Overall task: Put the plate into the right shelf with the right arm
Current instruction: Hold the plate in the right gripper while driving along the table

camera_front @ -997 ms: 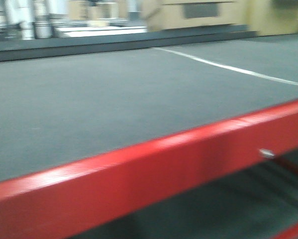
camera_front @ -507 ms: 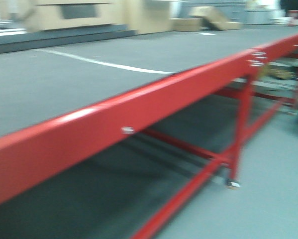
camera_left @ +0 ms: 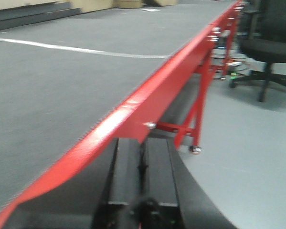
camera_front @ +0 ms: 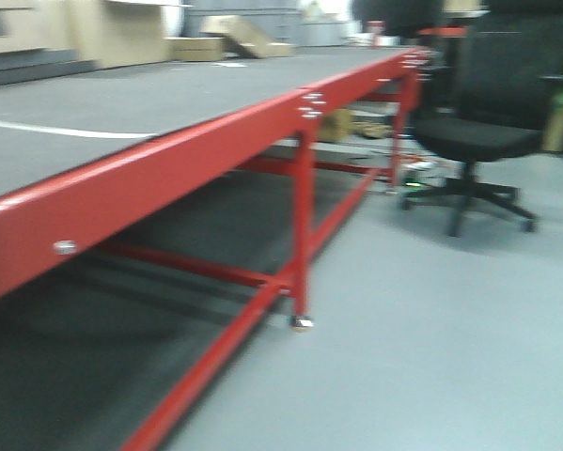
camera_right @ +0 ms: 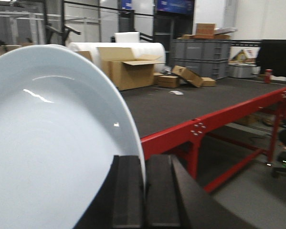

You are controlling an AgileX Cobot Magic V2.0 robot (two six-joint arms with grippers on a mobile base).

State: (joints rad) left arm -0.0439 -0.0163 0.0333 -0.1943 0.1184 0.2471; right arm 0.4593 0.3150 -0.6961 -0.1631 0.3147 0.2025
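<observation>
Grey-topped and red-framed, a long table (camera_front: 121, 113) takes up the left of the front view and runs back toward an office chair (camera_front: 478, 122) on the right, with open floor (camera_front: 431, 357) in between. No shelf shows in this view or either wrist view, so which way it lies from the robot cannot be told. In the left wrist view the table's red rail crosses from lower left to upper right. The left gripper (camera_left: 143, 174) sits just under it, fingers pressed together with only a seam between them and nothing held. In the right wrist view the plate (camera_right: 47, 143) fills the left half. It stands on edge with its hollow face to the camera, and a short stretch of its rim is pinched in the right gripper (camera_right: 144, 191) at bottom centre. From the fingers, nearly all of the plate extends up and to the left in that view, and almost none of it lies to their right. Cardboard boxes (camera_right: 128, 69) and grey crates (camera_right: 205, 52) stand beyond the table at upper right. The right arm alone has the plate, and the free far rim will probably have to lead into the shelf, so that overhang likely decides how the wrist must turn once the shelf comes into view.
</observation>
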